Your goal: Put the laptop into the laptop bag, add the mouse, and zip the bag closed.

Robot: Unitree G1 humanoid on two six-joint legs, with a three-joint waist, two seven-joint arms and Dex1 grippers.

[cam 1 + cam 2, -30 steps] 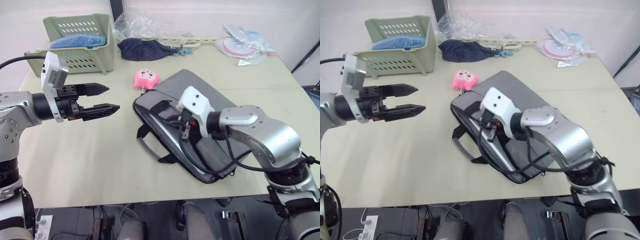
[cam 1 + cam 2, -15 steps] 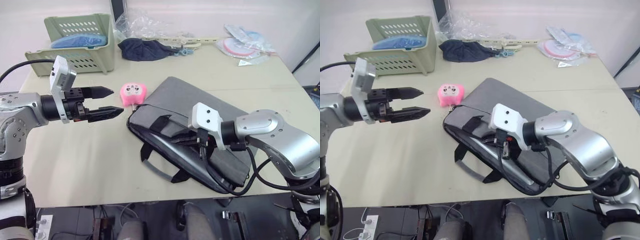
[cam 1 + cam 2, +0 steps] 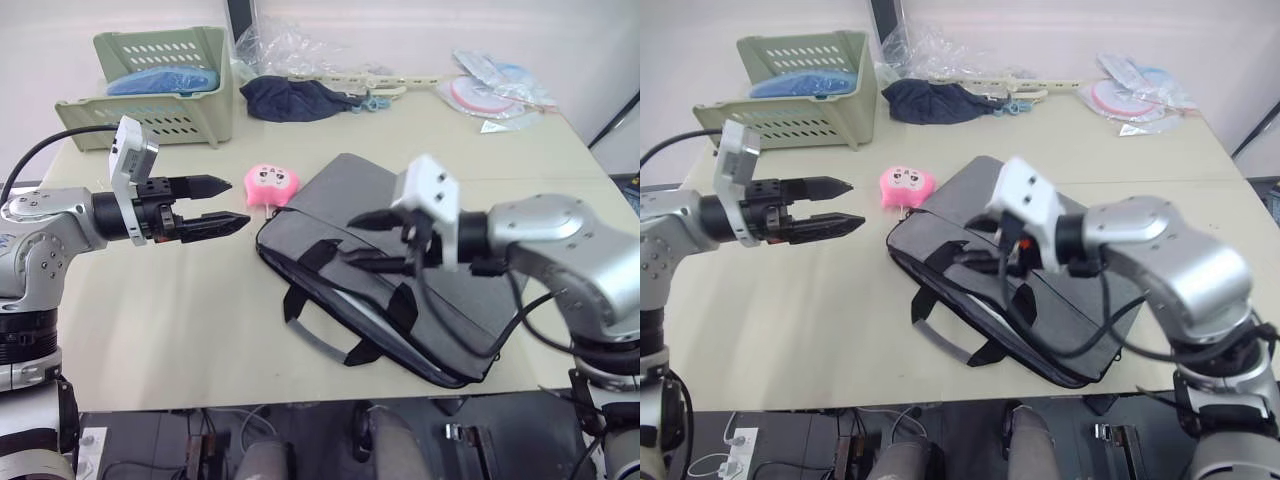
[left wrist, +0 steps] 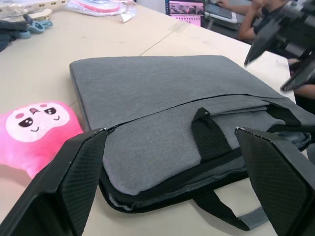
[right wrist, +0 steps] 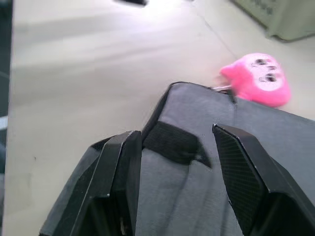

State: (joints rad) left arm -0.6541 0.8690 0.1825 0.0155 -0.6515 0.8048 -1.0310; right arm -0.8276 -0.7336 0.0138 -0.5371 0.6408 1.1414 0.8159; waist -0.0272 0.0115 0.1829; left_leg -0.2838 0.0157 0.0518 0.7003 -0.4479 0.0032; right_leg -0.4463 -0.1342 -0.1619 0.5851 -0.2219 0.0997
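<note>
Grey fabric briefcase-style laptop bag [image 3: 400, 290], black strap handles and black zip trim: lies flat and askew at the middle of the beige table [image 3: 180, 320], one corner toward the near right edge. One black handle [image 3: 320, 335] trails off its near side onto the table top; the zip line along that side gapes slightly in the left wrist view.

Pink rounded plush toy with a printed face [image 3: 271, 183]: just beside the bag's far left corner; contact cannot be told.

Left gripper [image 3: 228, 203], two black fingers: released, jaws apart, empty, held above the table left of the plush toy, pointing toward the bag.

Right gripper [image 3: 365, 240], two black fingers: spread apart, clasping nothing, raised over the bag's middle above the handle straps.

Pale green slotted plastic basket [image 3: 160, 90]: far left corner, blue contents inside.

Dark navy crumpled cloth [image 3: 295, 98]: far edge, centre, with clear plastic wrapping [image 3: 290, 45] behind it.

Round pink-and-white packaged items [image 3: 490, 90]: far right corner.
</note>
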